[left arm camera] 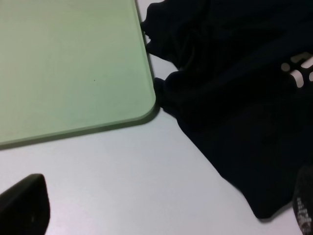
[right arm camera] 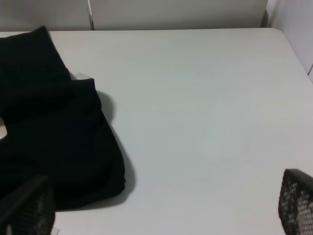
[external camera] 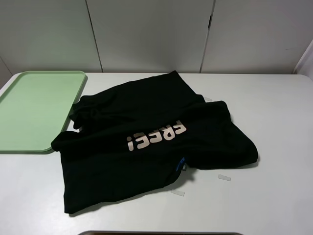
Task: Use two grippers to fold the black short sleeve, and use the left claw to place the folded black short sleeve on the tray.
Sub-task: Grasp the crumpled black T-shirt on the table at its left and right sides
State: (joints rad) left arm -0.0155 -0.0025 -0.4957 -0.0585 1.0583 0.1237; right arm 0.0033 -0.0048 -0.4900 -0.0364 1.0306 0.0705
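The black short sleeve lies spread and rumpled on the white table, its pale "FREE!" print facing up and a small blue tag at its near edge. The light-green tray sits at the far left, and the shirt's left edge touches its corner. Neither arm shows in the exterior view. My left gripper is open above bare table, close to the tray corner and the shirt. To the right of the shirt, my right gripper also hangs open and holds nothing.
Two small pieces of clear tape lie on the table just in front of the shirt. White table surface stretches right of the shirt to the table's edge. White wall panels stand behind the table.
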